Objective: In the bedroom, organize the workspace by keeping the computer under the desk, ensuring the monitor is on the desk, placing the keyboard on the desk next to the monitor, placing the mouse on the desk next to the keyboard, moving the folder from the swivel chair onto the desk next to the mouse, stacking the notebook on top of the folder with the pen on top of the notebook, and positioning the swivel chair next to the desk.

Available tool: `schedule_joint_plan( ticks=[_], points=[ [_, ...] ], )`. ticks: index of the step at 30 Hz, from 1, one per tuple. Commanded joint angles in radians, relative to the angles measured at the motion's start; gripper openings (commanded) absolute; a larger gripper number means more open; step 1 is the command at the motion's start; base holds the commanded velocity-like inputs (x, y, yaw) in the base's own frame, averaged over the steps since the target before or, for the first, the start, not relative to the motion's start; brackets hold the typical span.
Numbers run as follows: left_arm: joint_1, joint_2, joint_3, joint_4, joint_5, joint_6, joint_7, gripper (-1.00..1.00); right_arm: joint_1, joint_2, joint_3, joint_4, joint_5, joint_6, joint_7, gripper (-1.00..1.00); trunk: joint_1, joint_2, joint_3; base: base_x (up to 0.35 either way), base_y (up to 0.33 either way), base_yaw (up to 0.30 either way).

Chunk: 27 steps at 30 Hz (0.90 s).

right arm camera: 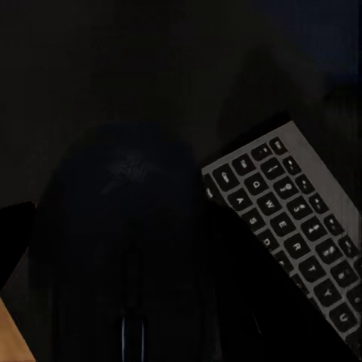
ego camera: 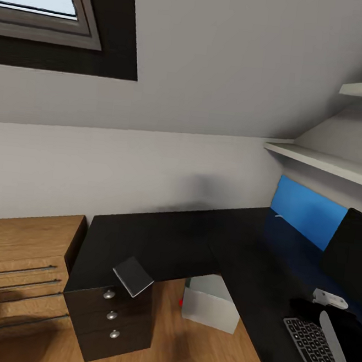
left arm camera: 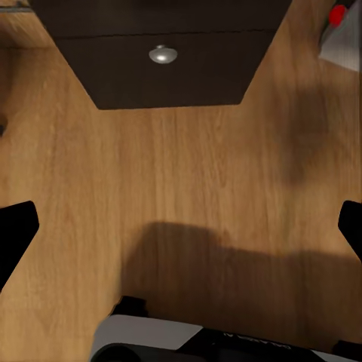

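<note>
Under the desk [ego camera: 158, 240] sits the computer [ego camera: 210, 304].

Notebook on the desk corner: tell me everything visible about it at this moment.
The notebook is a thin rectangular book with a plain grey cover and dark edges. It lies closed and flat on the black desk, at the front corner above the drawer stack with round silver knobs. It sits turned at an angle to the desk edges, and one corner juts out past the front edge. Nothing lies on it and no gripper touches it.
</note>
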Motion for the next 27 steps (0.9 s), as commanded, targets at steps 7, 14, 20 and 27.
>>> schedule_joint_plan(
  ticks=[7,14,20,27],
  points=[
    [0.0,0.001,-0.002,-0.002,0.006,-0.038,0.007,1.0,-0.001,0.001,0.094,-0.001,-0.009,-0.018,-0.016,-1.0,0.001,-0.002,-0.002,0.272,0.0,-0.032],
    [0.0,0.0,-0.002,-0.002,0.007,-0.044,0.007,1.0,-0.001,0.001,0.106,0.048,-0.003,-0.09,-0.019,-1.0,0.001,-0.002,-0.002,0.303,0.0,0.0],
    [0.0,-0.001,-0.002,0.0,0.008,-0.044,0.007,1.0,-0.016,0.001,0.107,0.117,0.0,-0.157,-0.021,-1.0,0.001,-0.002,-0.002,0.221,-0.033,0.0],
    [0.0,-0.003,-0.04,0.033,0.008,-0.044,0.007,1.0,-0.167,-0.003,0.107,0.418,0.073,-0.279,-0.023,-1.0,0.001,-0.002,-0.002,0.169,-0.078,0.0]
  ],
)
